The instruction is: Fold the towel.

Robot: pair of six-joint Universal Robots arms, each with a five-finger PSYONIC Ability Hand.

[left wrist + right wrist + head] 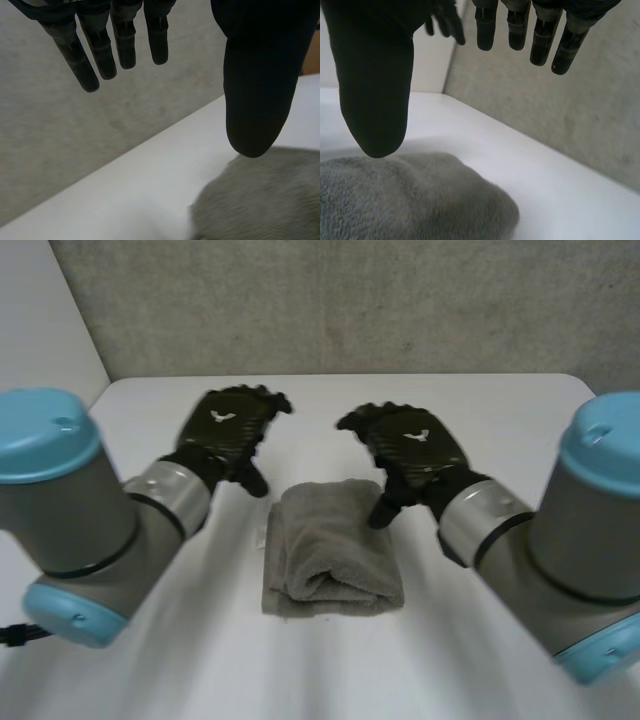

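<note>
**Folded Towel Sits Between Two Open Hands**

A grey towel (335, 545) lies in a compact, layered bundle at the middle of the white table (500, 410), its near-edge creases running from 9 to 3 o'clock in the head view and its outline close to square. The robot's left hand (228, 430) hovers at about 10 o'clock from the bundle, and the right hand (412, 445) at about 1 o'clock, both past the far edge. Seen from the left hand the towel lies toward 4 o'clock; from the right hand, toward 7 o'clock.

Each hand is spread, with straight fingers (80, 65) pointing away over the table and nothing in its hold. In the right wrist view the fingers (540, 40) are likewise extended, and the thumb hangs just over the towel's far right corner. Whether the thumb touches the cloth cannot be told. The left thumb is just beside the far left corner.

The right hand appears the nearer of the two. Judging by the bundle's shape, the folding looks largely complete.
</note>
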